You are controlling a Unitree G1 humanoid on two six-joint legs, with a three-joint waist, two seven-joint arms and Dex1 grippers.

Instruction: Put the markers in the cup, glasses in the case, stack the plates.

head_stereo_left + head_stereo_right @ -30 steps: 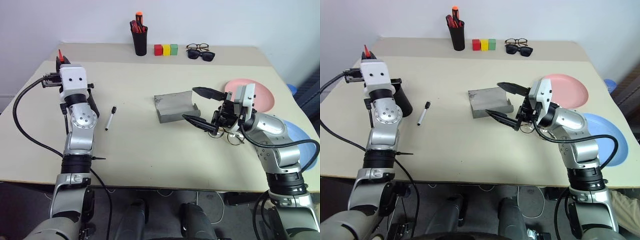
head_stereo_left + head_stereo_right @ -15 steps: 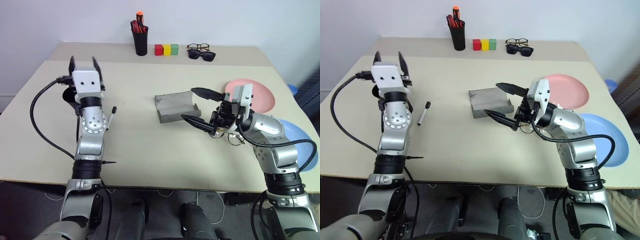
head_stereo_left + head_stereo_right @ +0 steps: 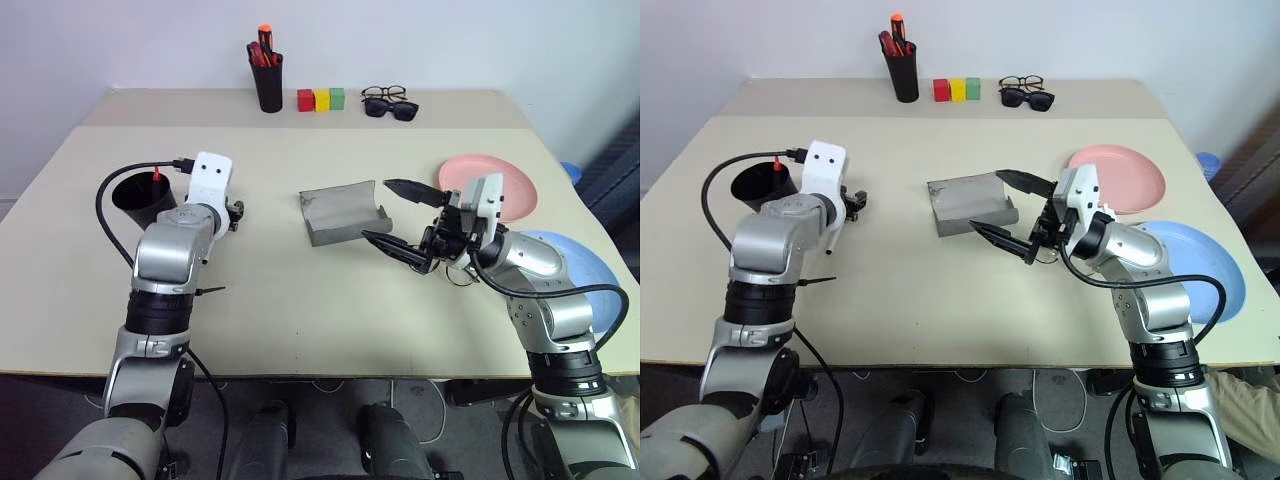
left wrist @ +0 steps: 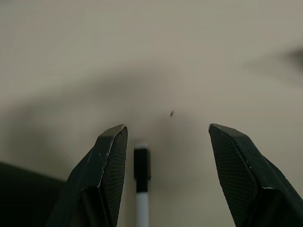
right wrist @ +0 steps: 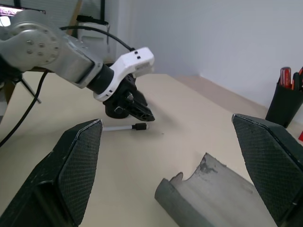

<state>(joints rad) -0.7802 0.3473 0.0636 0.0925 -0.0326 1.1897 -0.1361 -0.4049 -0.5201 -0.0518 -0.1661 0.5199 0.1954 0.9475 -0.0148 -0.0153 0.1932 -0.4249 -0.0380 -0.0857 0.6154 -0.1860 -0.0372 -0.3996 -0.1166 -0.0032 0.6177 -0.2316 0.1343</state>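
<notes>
One red marker stands in the cup; the open left gripper straddles the white marker, the open right gripper holds nothing, and the glasses and plates are untouched

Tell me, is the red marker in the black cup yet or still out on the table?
In the cup. The red marker stands inside the black cup, its tip poking above the rim.

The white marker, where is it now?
The white marker lies on the table, on the robot's left, between the open fingers of the left gripper, near the cup.
</notes>
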